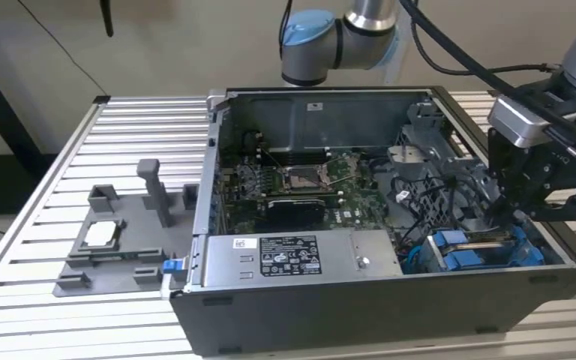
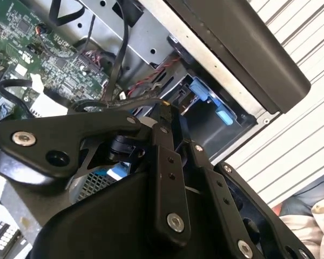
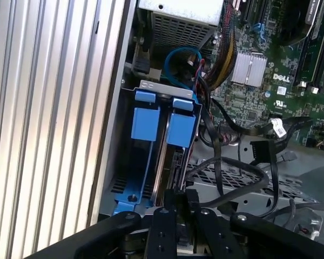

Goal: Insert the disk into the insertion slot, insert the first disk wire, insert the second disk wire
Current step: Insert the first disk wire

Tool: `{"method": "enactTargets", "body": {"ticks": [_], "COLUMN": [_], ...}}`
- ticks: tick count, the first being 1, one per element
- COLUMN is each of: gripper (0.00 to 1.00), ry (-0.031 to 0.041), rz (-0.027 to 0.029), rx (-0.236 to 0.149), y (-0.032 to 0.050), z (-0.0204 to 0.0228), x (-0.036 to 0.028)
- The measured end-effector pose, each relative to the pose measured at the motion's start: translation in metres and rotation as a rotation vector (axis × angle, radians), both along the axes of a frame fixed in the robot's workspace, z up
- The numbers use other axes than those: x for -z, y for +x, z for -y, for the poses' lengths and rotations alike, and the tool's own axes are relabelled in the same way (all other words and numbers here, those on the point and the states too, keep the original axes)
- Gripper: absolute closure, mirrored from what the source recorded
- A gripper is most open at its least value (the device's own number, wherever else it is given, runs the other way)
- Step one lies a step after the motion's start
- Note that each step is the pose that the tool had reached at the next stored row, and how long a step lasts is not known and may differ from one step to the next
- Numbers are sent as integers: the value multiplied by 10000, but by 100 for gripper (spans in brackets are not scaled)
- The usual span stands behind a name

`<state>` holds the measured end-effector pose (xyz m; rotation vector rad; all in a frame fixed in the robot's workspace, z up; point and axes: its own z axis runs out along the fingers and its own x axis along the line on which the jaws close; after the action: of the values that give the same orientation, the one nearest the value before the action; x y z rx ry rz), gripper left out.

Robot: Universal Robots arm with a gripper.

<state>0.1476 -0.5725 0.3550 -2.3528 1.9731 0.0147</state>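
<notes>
The disk (image 3: pixel 179 129) in its blue carrier sits in the insertion slot (image 3: pixel 156 86). The tool (image 3: pixel 181 197), jaws narrow, hovers at its cable end.

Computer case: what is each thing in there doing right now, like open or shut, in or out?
Case: open, side panel off.
Slot: holding blue carriers.
Disk: sitting in the slot, on edge.
Tool: down inside the case, over the slot.
Wires: one held in the tool's jaws, the others loose, draped beside the slot.
</notes>
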Motion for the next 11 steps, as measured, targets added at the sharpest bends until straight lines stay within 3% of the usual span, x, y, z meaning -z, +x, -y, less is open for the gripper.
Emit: {"method": "enactTargets", "body": {"ticks": [11], "gripper": [81], "ry": [15], "rz": [-1], "rx": [1190], "y": [1], "z": [0], "x": [78]}}
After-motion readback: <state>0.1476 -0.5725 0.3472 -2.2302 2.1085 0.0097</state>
